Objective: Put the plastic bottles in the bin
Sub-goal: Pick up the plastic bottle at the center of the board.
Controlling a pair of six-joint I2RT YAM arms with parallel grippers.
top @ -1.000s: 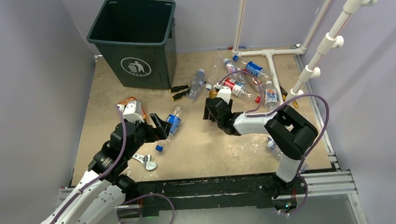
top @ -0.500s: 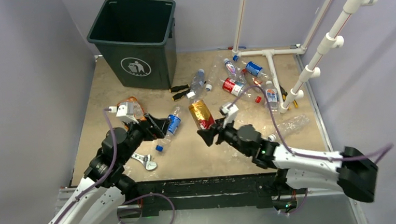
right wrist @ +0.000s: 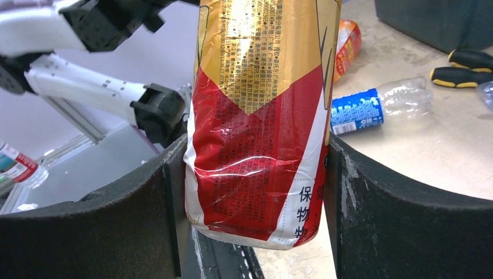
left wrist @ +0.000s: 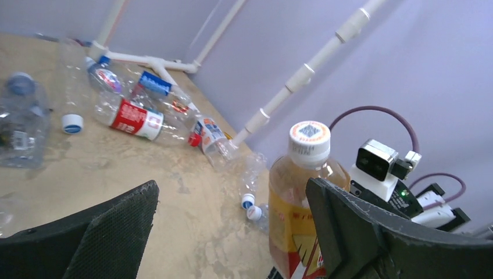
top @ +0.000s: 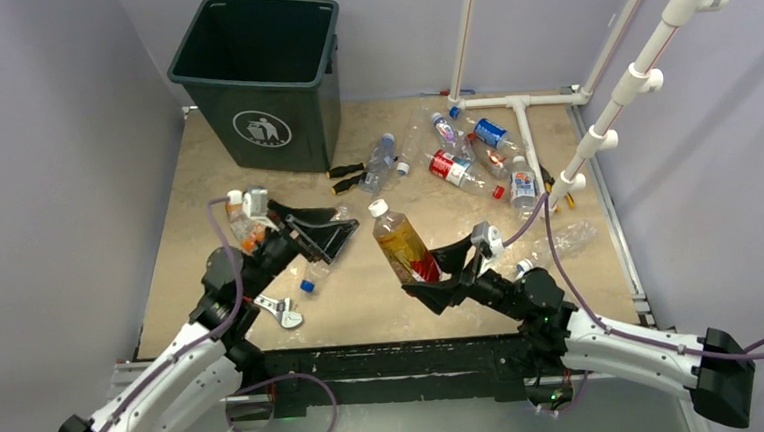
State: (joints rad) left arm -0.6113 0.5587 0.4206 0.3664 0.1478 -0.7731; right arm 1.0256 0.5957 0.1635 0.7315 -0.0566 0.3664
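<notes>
A plastic bottle (top: 403,245) with a gold and red label and a white cap is held nearly upright above the table, with my right gripper (top: 440,276) shut on its lower end. The wrist view shows both pads pressed on its label (right wrist: 256,116). My left gripper (top: 321,228) hangs wide open just left of it, holding nothing; the bottle (left wrist: 293,203) stands beyond its right finger (left wrist: 360,232). Several more bottles (top: 455,166) lie at the back right. The dark bin (top: 259,78) stands at the back left.
White pipes (top: 524,117) run along the back right among the bottles. Two screwdrivers (top: 348,178) lie in front of the bin. A wrench (top: 282,310) and a blue cap (top: 307,284) lie by the left arm. A blue-labelled bottle (right wrist: 378,107) lies on the table.
My right gripper took the gold and red bottle from the pile and carried it back toward the near edge, tipping it upright. My left gripper rose and turned toward it.
</notes>
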